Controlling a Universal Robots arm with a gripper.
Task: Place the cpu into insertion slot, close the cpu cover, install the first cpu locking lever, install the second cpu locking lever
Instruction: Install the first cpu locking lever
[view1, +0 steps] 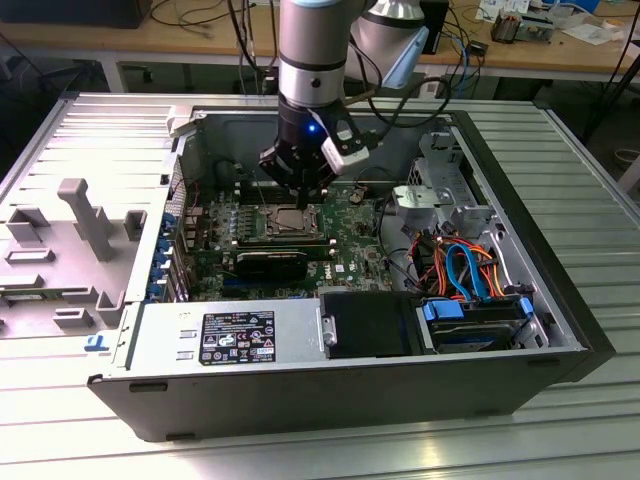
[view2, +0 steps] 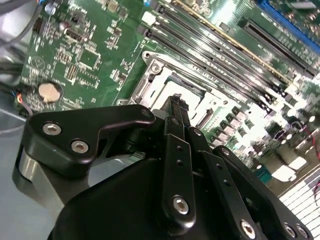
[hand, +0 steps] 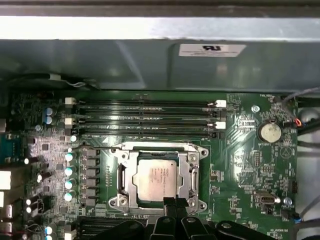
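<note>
1. One ribbed metal table (view1: 590, 210) carries everything. Its surface runs well past the case on the exterior view's right.
2. One open computer case (view1: 300, 395) lies on the table, and its walls ring the work area on all four sides.
3. One arm (view1: 312, 60) reaches down into the case from above. There is free space between it and the drive cage (view1: 450, 195) on the exterior view's right.
4. One power supply (view1: 230, 335) runs along the case's near edge in the exterior view.
5. One green board (hand: 240, 200) ends at the case's steel wall, just beyond the memory slots.
6. One gripper (view1: 300, 200) (view2: 175, 102) (hand: 175, 204) is held above the socket. Its jaws are pressed together and nothing shows between them.
7. Four long black memory slots (hand: 145, 120) lie side by side between the wall and the socket.
8. One insertion slot (hand: 116, 152) has open board beside it towards the battery.
9. One cpu cover (hand: 189, 175) lies flat on the slot.
10. One cpu (hand: 157, 177) sits in the slot, its silver top showing through the cover's cut-out. The fingertips are above it.
11. One coin battery (hand: 270, 132) sits well apart from the socket.
</note>
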